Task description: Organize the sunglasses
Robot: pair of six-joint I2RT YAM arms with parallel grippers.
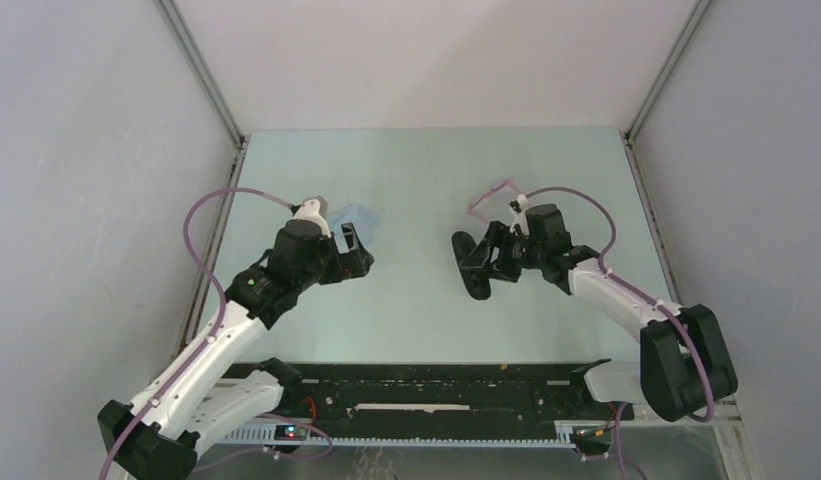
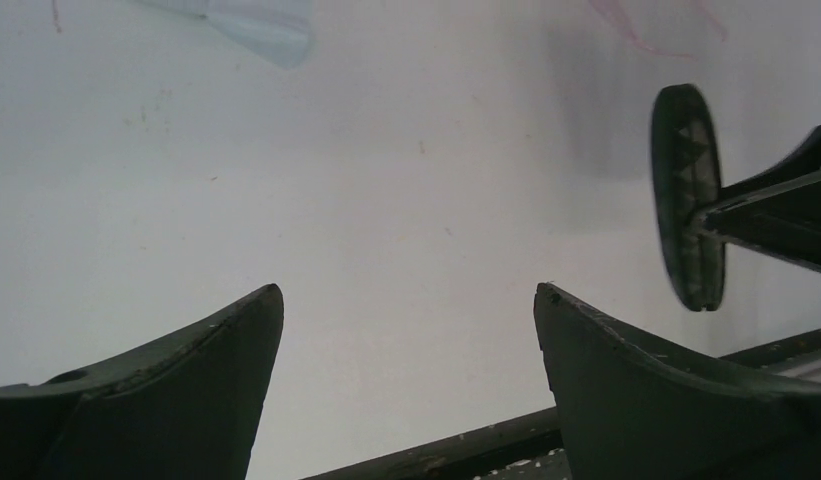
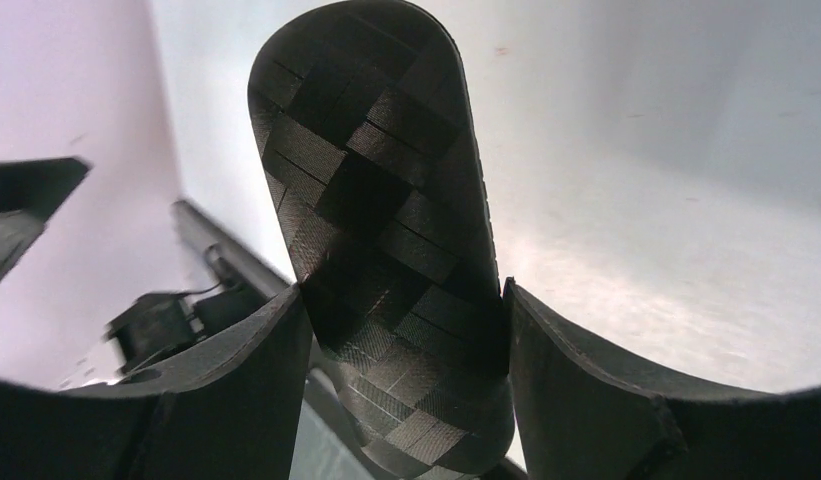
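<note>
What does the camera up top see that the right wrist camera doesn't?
Only the top camera shows the pink sunglasses and the light blue cloth, both lying far from each other on opposite sides. Only the right wrist camera shows the checker pattern on the black case up close, with a finger pressed against each side. Both cameras show the right gripper shut on that case.
</note>
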